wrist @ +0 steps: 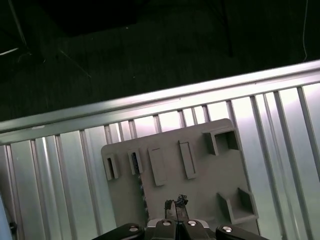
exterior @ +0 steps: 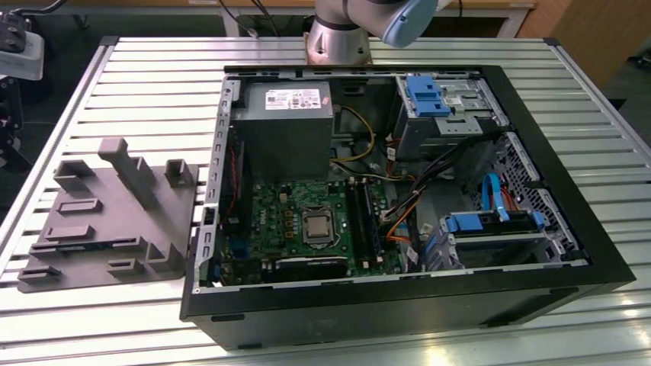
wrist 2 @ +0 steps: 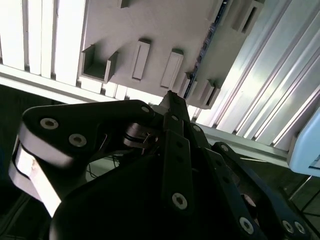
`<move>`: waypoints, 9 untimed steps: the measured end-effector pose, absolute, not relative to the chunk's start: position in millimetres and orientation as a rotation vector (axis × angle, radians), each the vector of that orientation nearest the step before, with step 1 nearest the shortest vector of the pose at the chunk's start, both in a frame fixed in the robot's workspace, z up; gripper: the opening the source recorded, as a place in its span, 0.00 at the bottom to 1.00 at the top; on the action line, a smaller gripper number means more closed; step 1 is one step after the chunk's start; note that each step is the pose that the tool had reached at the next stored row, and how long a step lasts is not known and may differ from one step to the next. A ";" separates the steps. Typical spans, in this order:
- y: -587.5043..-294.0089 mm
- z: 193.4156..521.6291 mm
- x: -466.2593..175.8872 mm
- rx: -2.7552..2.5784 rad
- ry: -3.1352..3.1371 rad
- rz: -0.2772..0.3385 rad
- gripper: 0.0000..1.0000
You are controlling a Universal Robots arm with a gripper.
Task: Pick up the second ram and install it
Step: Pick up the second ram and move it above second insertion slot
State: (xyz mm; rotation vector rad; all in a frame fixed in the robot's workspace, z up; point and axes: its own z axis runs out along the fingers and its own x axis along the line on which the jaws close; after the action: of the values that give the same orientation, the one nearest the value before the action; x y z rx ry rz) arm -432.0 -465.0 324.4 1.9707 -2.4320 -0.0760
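Observation:
The second ram (wrist 2: 202, 50) stands on its long edge in the grey moulded holder tray (wrist 2: 150, 25), seen as a thin dark strip in both wrist views (wrist: 140, 186). In the exterior view the ram (exterior: 91, 245) lies along the tray (exterior: 112, 221) at that view's left, beside the open computer case. My gripper (wrist 2: 170, 96) hangs well above the tray with its fingers together and nothing between them. Its fingertips (wrist: 169, 205) point down near the ram's strip, clear of it. The motherboard's memory slots (exterior: 361, 217) lie inside the case.
The open black computer case (exterior: 407, 305) holds a power supply (exterior: 285, 122), cables and blue drive brackets (exterior: 489, 223). The tray has raised posts (exterior: 127, 164). The slatted metal table (exterior: 152, 76) ends near the tray, with dark floor beyond its edge (wrist: 150, 50). My arm's base (exterior: 341, 38) stands behind the case.

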 end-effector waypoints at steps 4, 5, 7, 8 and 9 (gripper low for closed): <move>-465.0 324.4 -432.0 1.973 -2.430 -0.076 0.11; -465.0 324.3 -432.0 1.973 -2.430 -0.076 0.11; -465.0 323.9 -432.0 1.973 -2.430 -0.076 0.11; -465.0 323.3 -432.0 1.974 -2.430 -0.076 0.11; -465.0 322.8 -432.0 1.975 -2.429 -0.076 0.11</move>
State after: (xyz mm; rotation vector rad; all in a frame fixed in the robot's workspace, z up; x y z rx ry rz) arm -432.0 -465.0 322.8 1.9748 -2.4290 -0.0759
